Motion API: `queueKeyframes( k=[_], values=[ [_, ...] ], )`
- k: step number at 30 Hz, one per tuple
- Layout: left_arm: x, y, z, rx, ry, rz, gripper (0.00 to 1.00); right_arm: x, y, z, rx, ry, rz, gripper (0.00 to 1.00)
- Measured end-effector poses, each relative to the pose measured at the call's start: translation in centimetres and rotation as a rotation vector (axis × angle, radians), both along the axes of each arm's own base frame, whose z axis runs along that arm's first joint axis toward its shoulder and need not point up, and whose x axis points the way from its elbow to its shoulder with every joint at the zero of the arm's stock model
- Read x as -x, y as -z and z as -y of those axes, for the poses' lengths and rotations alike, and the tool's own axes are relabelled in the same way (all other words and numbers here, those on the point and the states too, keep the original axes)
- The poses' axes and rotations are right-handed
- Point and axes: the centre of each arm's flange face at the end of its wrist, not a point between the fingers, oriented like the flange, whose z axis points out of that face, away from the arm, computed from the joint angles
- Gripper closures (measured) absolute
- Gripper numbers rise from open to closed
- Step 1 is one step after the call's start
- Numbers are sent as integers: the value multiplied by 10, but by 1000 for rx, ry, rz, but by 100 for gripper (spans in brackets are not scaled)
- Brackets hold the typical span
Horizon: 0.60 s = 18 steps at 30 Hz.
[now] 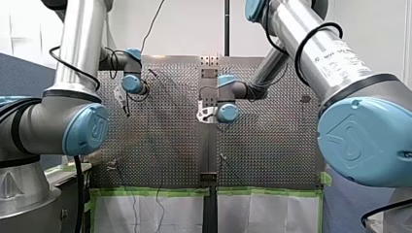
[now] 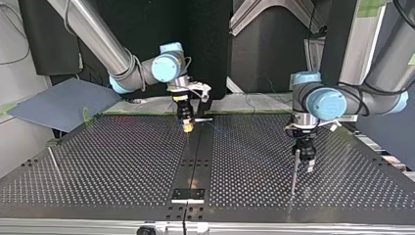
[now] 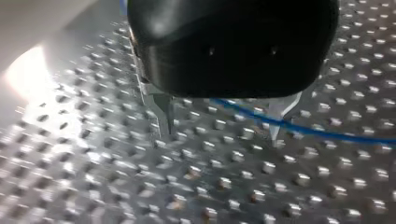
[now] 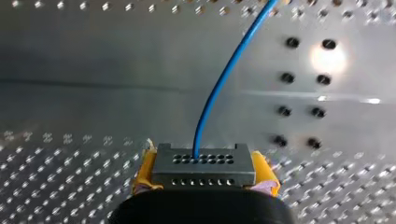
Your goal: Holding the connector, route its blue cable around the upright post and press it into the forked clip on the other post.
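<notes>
Connector (image 4: 204, 167) is what I check first: the grey block sits clamped between the yellow pads (image 4: 144, 173) of my right gripper (image 4: 205, 174), jaws closed narrow on its two sides. Its blue cable (image 4: 219, 88) leaves the middle of the block's holed face and curves away over the table (image 2: 122, 161).

In the top view that gripper hangs low over the dark strip (image 2: 198, 156) down the table's middle, toward the far edge.

My left gripper (image 3: 222, 133) is well apart from it, at the top view's right, just beside an upright post (image 2: 295, 169). Its metal fingers (image 3: 164, 109) stand wide and grip nothing. In the left wrist view the cable runs across past one fingertip; I cannot tell whether it touches. I cannot make out a forked clip in any view.
</notes>
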Motion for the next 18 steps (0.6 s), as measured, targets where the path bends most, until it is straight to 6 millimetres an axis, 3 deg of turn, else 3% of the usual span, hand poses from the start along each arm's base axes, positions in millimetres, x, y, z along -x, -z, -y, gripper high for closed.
queueKeyframes(
  k=[18],
  values=[
    [-2,7,3,0,5,-11,0,65,51,22,-49,107,76,100]
  ],
)
